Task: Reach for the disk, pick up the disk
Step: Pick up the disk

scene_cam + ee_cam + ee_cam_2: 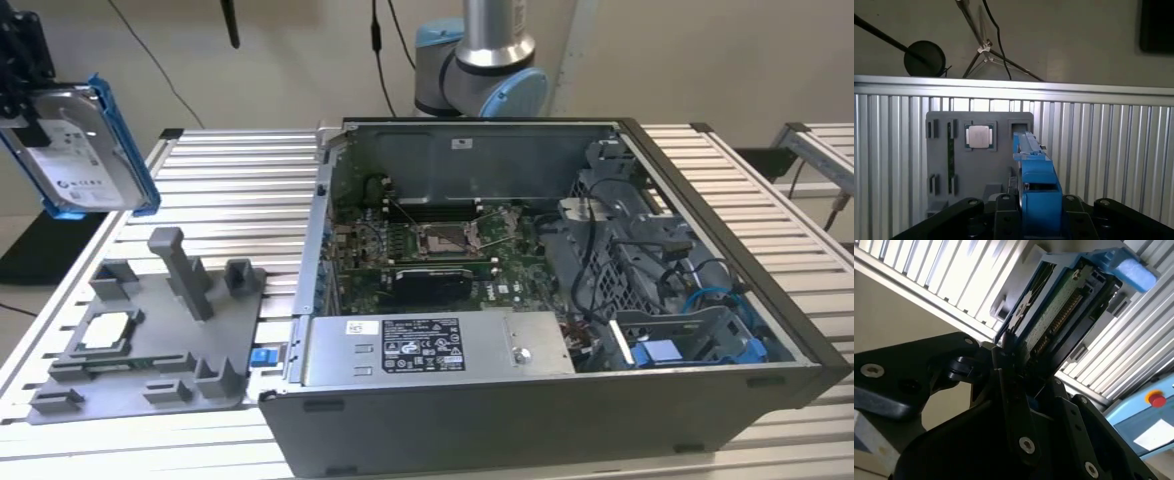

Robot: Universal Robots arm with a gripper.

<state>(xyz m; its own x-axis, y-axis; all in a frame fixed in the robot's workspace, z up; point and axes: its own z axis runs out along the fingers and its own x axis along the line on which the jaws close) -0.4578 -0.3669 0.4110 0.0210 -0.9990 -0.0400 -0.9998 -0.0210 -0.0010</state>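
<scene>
I have the disk point(83, 150) pinched in my gripper point(1038, 210), my fingers point(1004, 209) pressed against it from either side at one end, so most of its length hangs free. In the exterior view it is off every surface, tilted in the air over the slatted metal table point(240, 165) at that view's far left. It is well apart from the open computer case point(534, 425) and higher than the grey fixture tray point(140, 355). I judge the pick-up done: nothing supports the drive but my grip. The height looks sensible to me, since the tray's upright posts stand beneath and a low carry could snag the blue frame on them. In the second wrist view the green circuit-board side and its connector row face the camera. My fingers sit near the end, not over those contacts, which I take as the reason for gripping there. In the first wrist view the drive runs edge-on away from me, blue frame uppermost, over the tray and just beside the small square processor chip point(978, 136) resting in its pocket. The small blue block point(263, 356) sits by the tray's edge, against the case.
</scene>
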